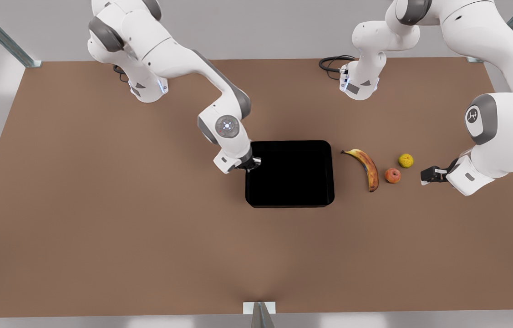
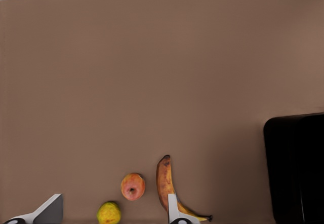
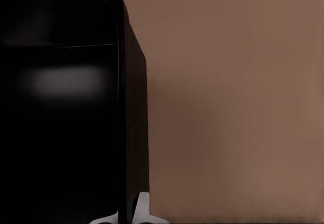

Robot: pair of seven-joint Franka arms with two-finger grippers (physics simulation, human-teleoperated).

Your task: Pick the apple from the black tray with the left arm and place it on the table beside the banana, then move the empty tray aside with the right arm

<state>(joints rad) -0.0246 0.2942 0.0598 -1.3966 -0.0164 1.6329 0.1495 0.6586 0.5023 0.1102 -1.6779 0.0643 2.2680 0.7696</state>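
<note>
Two hands are at work, and the step in hand looks like the second one, moving the tray. On the side of the black tray [image 1: 292,203] away from the fruit, the right hand [image 1: 249,165] is down at the tray's wall. The right wrist view gives what the front view cannot: its fingertips [image 3: 143,209] sit either side of that thin wall and look clenched on it, though the contact is too dark to be sure. The tray is empty, flat on the counter [image 1: 101,228]. Just off its opposite wall lies the banana [image 1: 368,168]. The apple [image 1: 392,175] rests on the counter just beyond the banana, close but not touching, so the placing looks done. A yellow-green fruit [image 1: 405,160] sits a little farther from the tray. Farthest from the tray, the left hand [image 1: 425,176] waits raised near the apple. Its own wrist view shows the fingers [image 2: 50,210] spread wide, released, with nothing between them. To do the move well, I would drag the tray low and level away from its banana side, keeping the grip deep on the wall so that the tray does not pivot and swing a corner into the fruit.
</note>
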